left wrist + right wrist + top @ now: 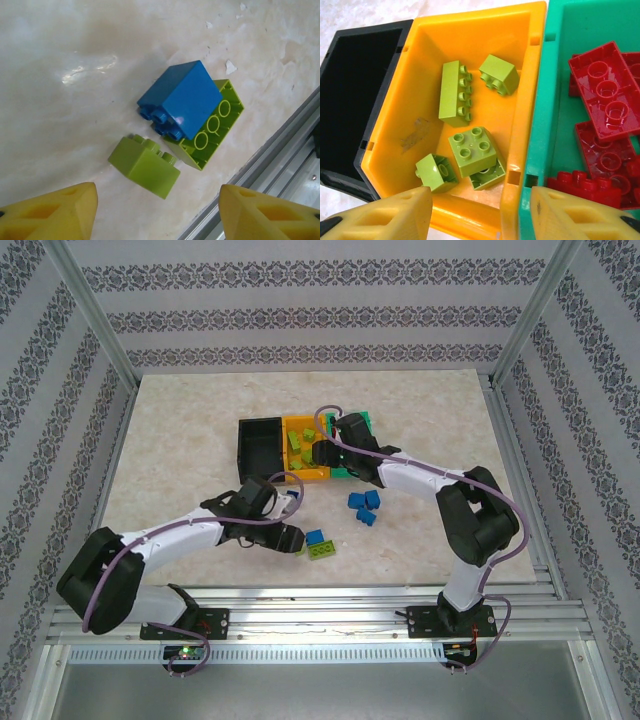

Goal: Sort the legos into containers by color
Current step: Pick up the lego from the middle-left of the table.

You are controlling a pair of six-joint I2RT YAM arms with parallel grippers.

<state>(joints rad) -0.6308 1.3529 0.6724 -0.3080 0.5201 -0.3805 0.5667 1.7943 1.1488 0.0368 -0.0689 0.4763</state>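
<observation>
**Lime and red in the bins, blue legos loose on the worktop**

The three containers stand in a row on the pale worktop [180,460]. The orange-yellow bin [470,35] is in the middle. The black bin [360,75] sits tight against its left side and the green bin [555,75] tight against its right.

Inside the orange-yellow bin lie five lime legos [455,92]: a long one and a square one toward the far wall, and three more toward the near wall, one of them sitting on top of another. The green bin, on the orange-yellow bin's right, holds a heap of red legos [605,90], several turned hollow side up.

The right end effector [480,217] hangs over the right rim of the orange-yellow bin. Its yellow fingers [385,215] stand well apart with nothing between them.

On the near side of the orange-yellow bin and a little to its right, a small cluster of blue legos [365,505] lies on the bare worktop.

Nearer still, well apart from the orange-yellow bin and close to the metal rail [280,165] at the worktop's edge, the left end effector [157,220] hovers low, its jaws spread and empty. Just beyond its fingertips lies a small lime lego [145,165]. Beside that, a blue lego [182,100] tipped on its side rests on a long lime lego [220,125] turned studs down.
</observation>
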